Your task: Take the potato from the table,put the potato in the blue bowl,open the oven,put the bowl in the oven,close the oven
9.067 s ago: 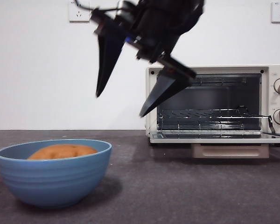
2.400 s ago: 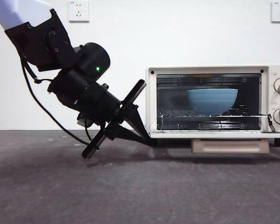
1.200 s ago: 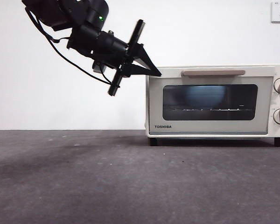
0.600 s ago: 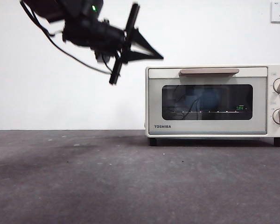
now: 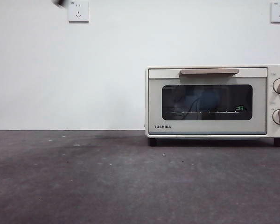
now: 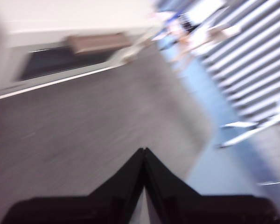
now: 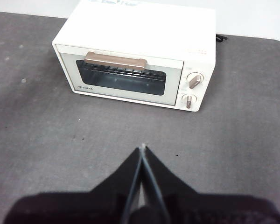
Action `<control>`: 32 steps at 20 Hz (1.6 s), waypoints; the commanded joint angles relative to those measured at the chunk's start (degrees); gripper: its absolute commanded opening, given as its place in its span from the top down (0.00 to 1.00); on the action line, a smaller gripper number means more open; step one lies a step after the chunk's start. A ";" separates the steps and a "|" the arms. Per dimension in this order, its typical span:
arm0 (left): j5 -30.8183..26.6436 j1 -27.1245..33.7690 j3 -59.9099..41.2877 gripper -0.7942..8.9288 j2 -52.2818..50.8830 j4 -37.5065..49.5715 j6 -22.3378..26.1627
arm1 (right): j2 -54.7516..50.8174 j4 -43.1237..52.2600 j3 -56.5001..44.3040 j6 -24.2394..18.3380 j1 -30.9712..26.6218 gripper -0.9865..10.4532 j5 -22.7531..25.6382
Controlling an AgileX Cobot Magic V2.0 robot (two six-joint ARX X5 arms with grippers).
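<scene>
The oven (image 5: 217, 100) sat on the worktop (image 5: 107, 177) with its door shut, so the job looked finished. The left gripper (image 6: 143, 151) and right gripper (image 7: 142, 149) had their jaws pressed together, holding nothing. Behind the dark glass, the blue bowl (image 5: 203, 99) showed faintly; the potato was hidden.

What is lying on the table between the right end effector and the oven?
Nothing: in the right wrist view only bare dark grey mottled table lies between the right end effector and the cream-white boxy TOSHIBA toaster oven, whose door is closed.
</scene>
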 commanded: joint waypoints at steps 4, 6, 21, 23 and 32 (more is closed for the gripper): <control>-12.61 -0.17 -0.17 0.92 -11.96 -14.47 14.45 | -0.20 -1.01 -0.46 -0.42 0.02 0.92 -1.70; -16.50 -0.17 -0.17 0.92 -15.61 -16.13 15.17 | -0.20 -0.94 -0.46 -0.37 0.02 0.92 -2.67; -43.21 -0.17 -0.17 0.92 -32.20 -28.15 19.71 | -0.13 -0.96 -0.46 0.46 0.02 0.92 -6.47; -45.33 -0.17 -0.17 0.92 -32.87 -29.55 20.06 | -0.13 -1.03 -0.46 0.46 0.02 0.92 -6.45; -46.01 -0.17 -0.17 0.92 -33.03 -30.36 24.55 | -0.13 -1.18 -0.46 0.46 0.02 0.92 -6.38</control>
